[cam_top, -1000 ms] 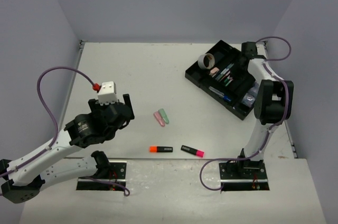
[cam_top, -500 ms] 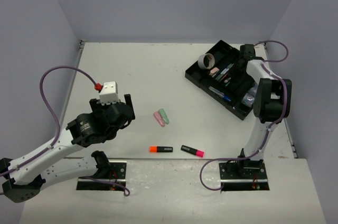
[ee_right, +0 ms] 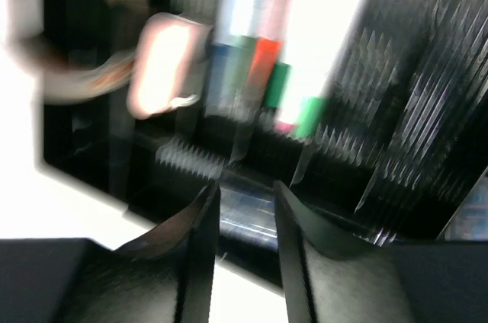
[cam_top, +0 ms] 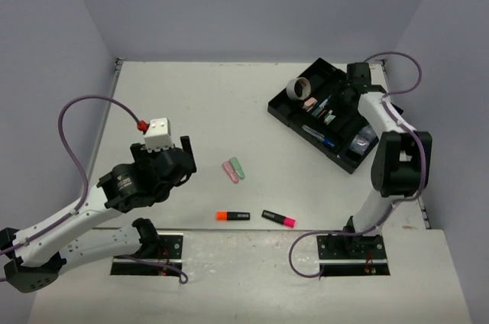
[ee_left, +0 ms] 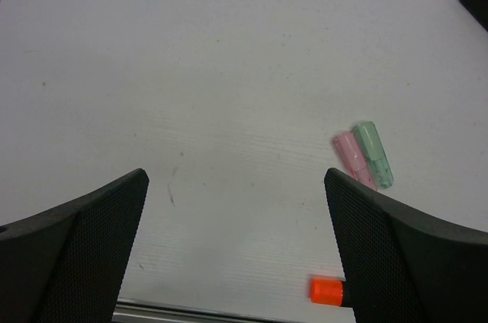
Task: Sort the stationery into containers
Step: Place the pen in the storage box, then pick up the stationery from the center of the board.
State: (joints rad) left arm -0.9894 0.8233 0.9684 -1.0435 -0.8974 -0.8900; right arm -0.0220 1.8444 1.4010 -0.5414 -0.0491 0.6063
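Note:
The black divided tray sits at the far right. It holds a grey tape ring, a pink eraser, several pens and shiny cubes. My right gripper hovers over the tray. In the blurred right wrist view its jaws stand narrowly apart with nothing between them. My left gripper is open and empty above the table. A pink piece and a green piece lie to its right.
Two black highlighters lie near the front edge, one with an orange end and one with a pink end. The orange end shows beside my left gripper's right finger. Grey walls enclose the table on three sides.
My right gripper has shifted a little over the tray's far right part, and its arm has straightened. My left arm has barely moved.

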